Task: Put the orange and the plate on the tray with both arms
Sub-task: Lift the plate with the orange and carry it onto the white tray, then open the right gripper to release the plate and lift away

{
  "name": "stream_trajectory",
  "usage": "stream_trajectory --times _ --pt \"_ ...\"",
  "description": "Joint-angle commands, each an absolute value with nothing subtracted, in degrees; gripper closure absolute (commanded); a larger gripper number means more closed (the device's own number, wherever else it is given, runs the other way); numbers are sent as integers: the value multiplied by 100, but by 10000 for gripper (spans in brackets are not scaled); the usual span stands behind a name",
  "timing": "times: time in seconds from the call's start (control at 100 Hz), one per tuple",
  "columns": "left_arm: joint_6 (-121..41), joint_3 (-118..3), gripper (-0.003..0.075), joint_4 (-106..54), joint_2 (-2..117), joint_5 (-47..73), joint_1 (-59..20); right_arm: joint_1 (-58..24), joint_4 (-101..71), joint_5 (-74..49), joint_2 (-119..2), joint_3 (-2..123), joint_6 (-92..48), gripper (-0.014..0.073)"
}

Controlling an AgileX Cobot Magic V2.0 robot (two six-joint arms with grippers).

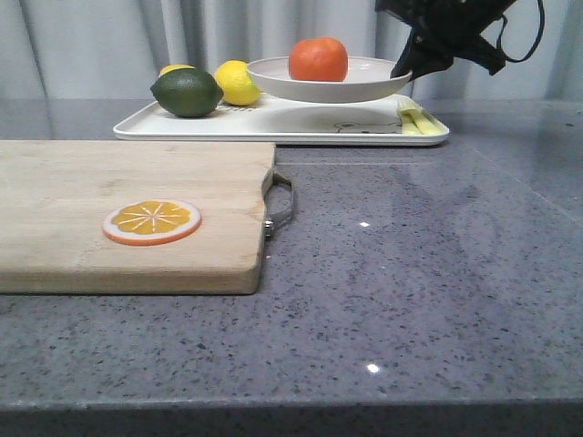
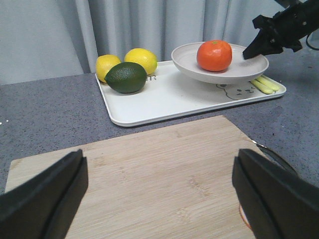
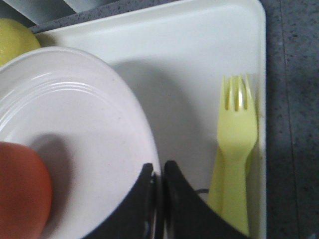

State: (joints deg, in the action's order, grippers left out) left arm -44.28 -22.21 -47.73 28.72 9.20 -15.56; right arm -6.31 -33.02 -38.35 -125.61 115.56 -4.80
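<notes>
Grey curtains hang behind the speckled counter [image 1: 437, 291]. Front: the tray [image 1: 301, 123] lies near the far edge; the right gripper [image 1: 403, 70] pinches the rim of the plate [image 1: 364, 88], orange [image 1: 318, 59] inside. Left wrist: the left gripper [image 2: 159, 191] gapes wide over the board [image 2: 149, 174]. Right wrist: jaws clamp the plate's rim beside a fork [image 3: 234, 149].
</notes>
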Motion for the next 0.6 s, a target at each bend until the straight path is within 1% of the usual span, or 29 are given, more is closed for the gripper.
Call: stream_trajectory --times 0.0,0.59 --pt "-4383 -2390 156 -4857 2902 583 -1544 -678 -3464 -3653 -12349 11932 -561 661" --pt "-4383 -2390 156 -4857 2902 583 -1544 -729 -3302 -3713 -12517 11960 -825 661"
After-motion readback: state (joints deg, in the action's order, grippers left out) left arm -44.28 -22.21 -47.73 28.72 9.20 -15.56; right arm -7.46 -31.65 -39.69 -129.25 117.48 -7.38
